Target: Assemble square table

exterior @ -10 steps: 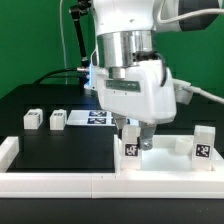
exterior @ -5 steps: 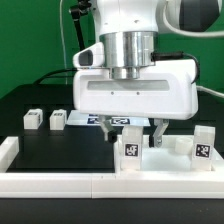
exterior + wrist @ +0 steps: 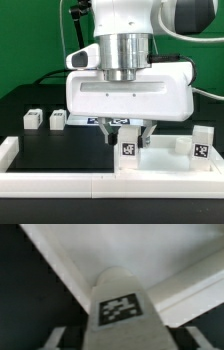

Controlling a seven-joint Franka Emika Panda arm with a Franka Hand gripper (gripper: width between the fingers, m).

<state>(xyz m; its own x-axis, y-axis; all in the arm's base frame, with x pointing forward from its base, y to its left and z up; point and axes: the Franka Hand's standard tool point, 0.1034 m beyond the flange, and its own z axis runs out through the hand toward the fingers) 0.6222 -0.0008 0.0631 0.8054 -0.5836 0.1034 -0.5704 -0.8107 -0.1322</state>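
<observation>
The white square tabletop (image 3: 168, 163) lies at the exterior view's right, against the border rail. A white leg (image 3: 129, 151) with a black-and-white tag stands upright on its near left corner. My gripper (image 3: 130, 137) hangs straight over this leg, open, with one finger on each side. In the wrist view the tagged leg (image 3: 122, 303) rises between my fingers (image 3: 54, 340), and a dark finger pad shows on both sides. The tabletop (image 3: 150, 252) lies behind it. Another tagged leg (image 3: 203, 143) stands at the tabletop's right.
Two loose legs (image 3: 32, 119) (image 3: 58, 120) lie on the black table at the left. The marker board (image 3: 100, 121) lies behind my gripper. The long white border rail (image 3: 50, 183) runs along the front and turns up at the left end. A green wall closes the back.
My hand has turned broadside to the camera over the leg. The fingers have drawn closer to the leg's sides.
</observation>
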